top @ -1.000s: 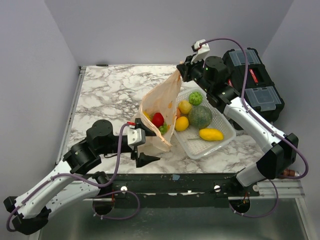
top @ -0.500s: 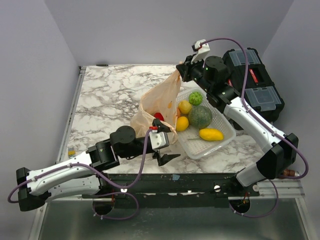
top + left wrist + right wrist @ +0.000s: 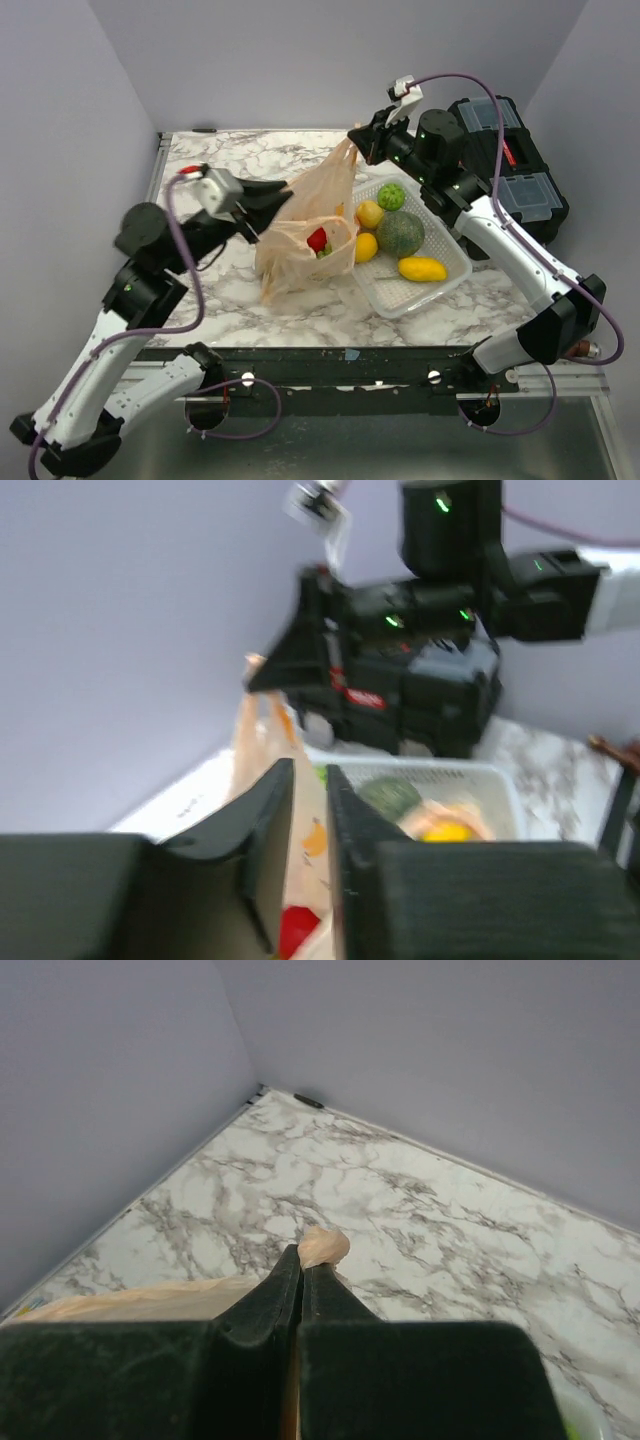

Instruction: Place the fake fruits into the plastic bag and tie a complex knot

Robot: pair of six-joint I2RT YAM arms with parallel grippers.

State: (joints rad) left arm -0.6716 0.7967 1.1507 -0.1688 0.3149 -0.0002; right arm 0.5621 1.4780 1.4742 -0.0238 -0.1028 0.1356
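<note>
Near the middle of the marble table (image 3: 215, 165), the plastic bag (image 3: 300, 255) stands just left of the white lattice basket (image 3: 440, 286), its base on the tabletop and its top stretched up and to the right. The right gripper (image 3: 357, 141) holds that top corner aloft. Its wrist view shows the jaws of the right gripper (image 3: 302, 1260) pressed together on the film, a small peach nub of the bag (image 3: 322, 1247) poking out past the tips. The left gripper (image 3: 274, 196) is in the air above the bag's rim. From its own camera the left gripper (image 3: 310, 776) has its jaws narrow, with pale-orange film of the bag (image 3: 252, 730) showing in the slit between them, but they do not pinch it. A red fruit (image 3: 317, 239) and a bit of green fruit (image 3: 326, 254) show through the bag's open mouth. The basket holds a round yellow fruit (image 3: 370, 213), a bumpy green one (image 3: 391, 196), a large green melon (image 3: 400, 233), a lemon (image 3: 364, 247) and a yellow-orange mango (image 3: 422, 268). Behind the basket stands a black toolbox (image 3: 515, 185) with a red label (image 3: 507, 152) whose writing is too small to read. The toolbox's red-and-white label is blurred in the left wrist view.
</note>
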